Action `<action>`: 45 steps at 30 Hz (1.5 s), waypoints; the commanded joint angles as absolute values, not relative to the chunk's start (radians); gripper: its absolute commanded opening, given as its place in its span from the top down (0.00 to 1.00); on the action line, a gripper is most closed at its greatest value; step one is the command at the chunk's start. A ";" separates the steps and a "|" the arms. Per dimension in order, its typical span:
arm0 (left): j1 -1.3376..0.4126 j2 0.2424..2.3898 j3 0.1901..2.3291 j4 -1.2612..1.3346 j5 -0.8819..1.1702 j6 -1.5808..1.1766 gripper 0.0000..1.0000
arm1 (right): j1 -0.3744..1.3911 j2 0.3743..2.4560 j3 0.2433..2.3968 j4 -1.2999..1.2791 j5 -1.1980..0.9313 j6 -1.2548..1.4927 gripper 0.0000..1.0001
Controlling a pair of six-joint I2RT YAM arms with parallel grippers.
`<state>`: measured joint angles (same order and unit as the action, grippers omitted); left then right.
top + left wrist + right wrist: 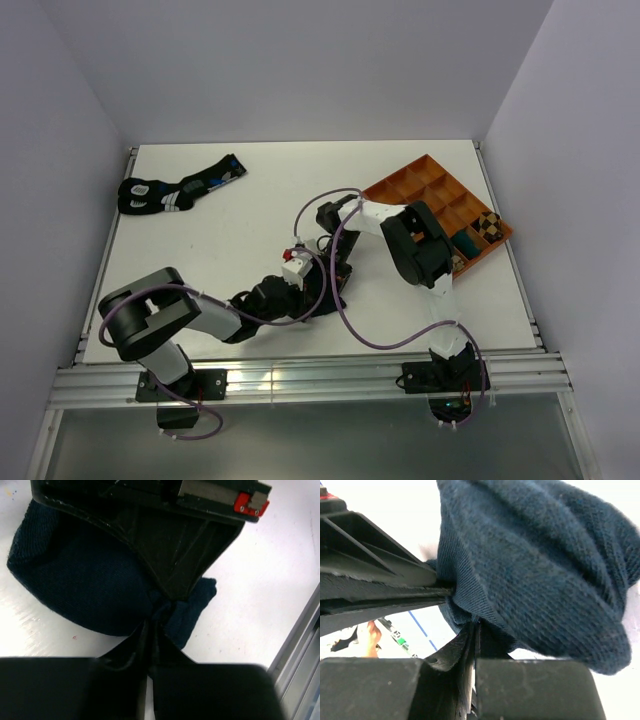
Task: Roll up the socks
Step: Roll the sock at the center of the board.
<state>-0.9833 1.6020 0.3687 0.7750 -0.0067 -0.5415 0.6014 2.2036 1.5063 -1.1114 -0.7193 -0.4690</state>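
Note:
The plain dark navy sock [85, 590] is bunched into a rounded bundle on the white table near the front middle. In the top view it [336, 292] is mostly hidden under the two grippers. My left gripper [151, 625] is shut on a fold of the sock at the bundle's near side. My right gripper [476, 626] is shut on a fold of the sock, the bundle [540, 565] bulging above it. The two grippers meet in the top view, left [310, 298] and right [326, 274]. A tan argyle roll [487, 227] lies in the orange tray.
The orange compartment tray [420, 180] stands at the back right, with a green item [467, 243] in it. Black socks with blue and white markings [180, 190] lie at the back left. A purple cable [345, 310] loops over the table. The metal front rail [300, 650] is close by.

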 commanded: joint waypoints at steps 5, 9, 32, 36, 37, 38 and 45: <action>-0.988 1.726 0.382 0.811 0.043 -0.614 1.00 | 0.592 2.090 1.439 -0.951 -0.630 -0.408 0.73; -0.983 1.778 0.402 0.796 0.109 -0.682 1.00 | 0.560 1.987 1.366 -0.836 -0.609 -0.377 0.59; -0.816 1.750 0.574 0.395 0.468 -0.842 1.00 | 0.345 1.368 0.885 -0.577 -0.682 -0.774 0.55; -0.802 1.773 0.601 0.353 0.534 -0.848 1.00 | 0.408 1.315 0.810 -0.545 -0.686 -0.845 0.54; -0.799 1.776 0.613 0.341 0.541 -0.847 1.00 | 0.426 1.284 0.790 -0.532 -0.683 -0.868 0.54; -0.792 1.781 0.617 0.334 0.549 -0.844 1.00 | 0.466 1.267 0.751 -0.496 -0.661 -0.874 0.52; -0.772 1.812 0.634 0.325 0.604 -0.862 1.00 | 0.652 1.123 0.620 -0.382 -0.597 -0.888 0.43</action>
